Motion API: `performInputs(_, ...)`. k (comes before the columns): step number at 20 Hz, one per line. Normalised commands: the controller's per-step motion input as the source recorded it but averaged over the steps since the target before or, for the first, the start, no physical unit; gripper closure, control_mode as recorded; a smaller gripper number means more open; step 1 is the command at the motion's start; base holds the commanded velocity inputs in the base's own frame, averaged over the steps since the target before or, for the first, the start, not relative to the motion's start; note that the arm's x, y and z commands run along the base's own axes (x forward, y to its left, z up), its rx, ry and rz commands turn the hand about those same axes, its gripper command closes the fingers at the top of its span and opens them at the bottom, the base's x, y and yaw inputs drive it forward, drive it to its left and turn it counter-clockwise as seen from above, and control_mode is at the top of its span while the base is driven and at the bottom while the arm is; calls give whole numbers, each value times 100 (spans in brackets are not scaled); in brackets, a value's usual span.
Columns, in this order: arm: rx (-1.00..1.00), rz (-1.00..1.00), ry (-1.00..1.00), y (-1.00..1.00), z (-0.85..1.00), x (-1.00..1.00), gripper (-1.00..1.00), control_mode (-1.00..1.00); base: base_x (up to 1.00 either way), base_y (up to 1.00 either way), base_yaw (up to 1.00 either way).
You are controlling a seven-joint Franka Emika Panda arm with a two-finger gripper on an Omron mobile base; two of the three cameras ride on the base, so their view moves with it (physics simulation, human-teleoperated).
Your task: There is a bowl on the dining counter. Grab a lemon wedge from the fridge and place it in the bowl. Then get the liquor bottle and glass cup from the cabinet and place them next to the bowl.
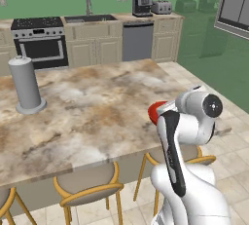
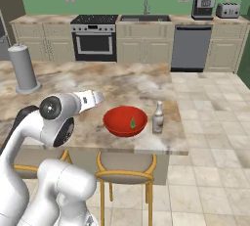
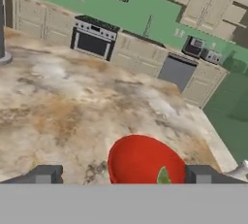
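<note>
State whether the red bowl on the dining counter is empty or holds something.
Not empty. The red bowl holds the lemon wedge, a small yellow-green piece lying inside it, also seen in the hand view.

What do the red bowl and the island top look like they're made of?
The bowl looks like glazed ceramic or glossy plastic: uniform red, smooth, with a soft sheen. The dining counter looks like polished stone, marble or granite, going by its mottled beige-brown veining.

A glossy red round bowl [image 2: 125, 121] with a tiny yellow-green lemon wedge [image 2: 132, 123] inside sits on the mottled beige-brown stone dining counter [image 2: 122, 90], beside a pale clear-and-grey liquor bottle [image 2: 157, 118], a tall grey cylinder [image 2: 23, 69] farther back, green walls behind.
</note>
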Motion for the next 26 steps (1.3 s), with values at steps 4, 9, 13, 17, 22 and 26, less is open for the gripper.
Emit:
performInputs(4,4,-36,26,-11,9,-29,-100,-100,0,0,0)
performInputs(9,3,-14,5,-32,-13,-52,-100,-100,0,0,0)
performInputs(13,0,-1,2,-21,-32,-35,-100,-100,0,0,0)
performInputs(17,-1,0,10,-1,-38,-1,-100,-100,0,0,0)
performInputs(22,-1,0,0,0,-5,0,-100,100,-28,-6,-2)
performInputs(26,0,0,0,0,0,0,-100,100,-68,-50,-5)
